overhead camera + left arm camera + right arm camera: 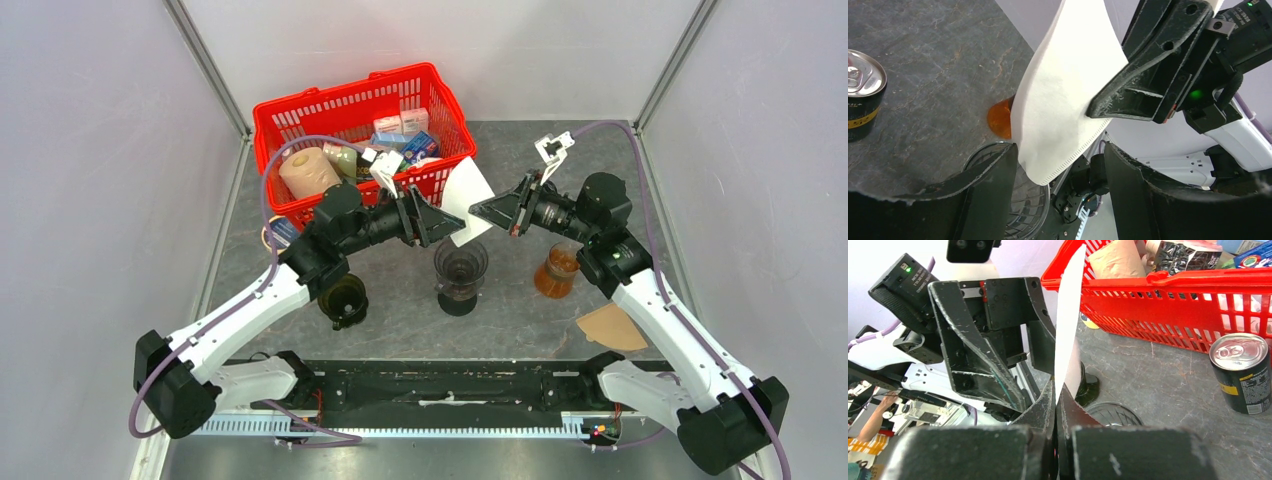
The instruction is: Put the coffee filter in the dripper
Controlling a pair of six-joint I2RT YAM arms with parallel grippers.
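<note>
1. The white, fan-shaped paper coffee filter is held in the air between the two arms. It is pinched flat between the closed fingers of the right gripper, which reaches it from 3 o'clock in the top view.
2. The left gripper is presented from 9 o'clock. In its wrist view its fingers are seen spread apart, with the filter's crimped lower edge hanging between them. Whether they touch the paper cannot be told.
3. The dark, translucent, ribbed cone dripper is found at 6 o'clock from the filter in the top view, just under its lower edge. It is placed between both grippers, so neither arm is markedly nearer.
4. The filter's long axis is set roughly from 12 to 6 o'clock, nearly upright, with the seamed end turned down towards the dripper's open round mouth. A handover to the left gripper is judged to be what the coming move requires.
5. The paper is seen as thin, matte and limp, bowed where it is unsupported, and its two layers are pressed shut. The dripper is judged rigid and ribbed, and opening the filter is likely needed before it seats.
</note>
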